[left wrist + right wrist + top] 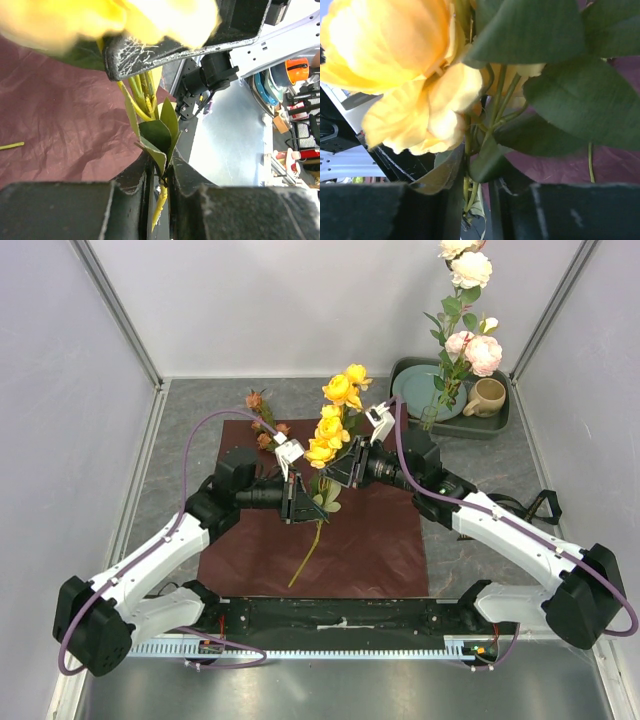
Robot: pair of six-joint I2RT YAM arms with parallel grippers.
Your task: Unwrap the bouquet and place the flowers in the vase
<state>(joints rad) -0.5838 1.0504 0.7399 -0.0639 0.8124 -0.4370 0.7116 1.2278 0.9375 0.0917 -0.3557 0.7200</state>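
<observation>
Two-armed handover, it seems: left gripper [160,169] pinches the yellow roses [330,430] by the stem; right gripper [477,192] straddles the stems beyond those fingers, contact unclear.

Holds left arm [160,550] and right arm [510,535] stretched inward from the near edge, forearms raised, wrists almost meeting mid-table. Clamps left gripper [300,504] on a stem [161,200], fingers pointing right, jaws nearly together. Faces right gripper [340,468] toward it, further up the stem, jaws narrow around it; pinching or just beside, cannot tell.
</observation>
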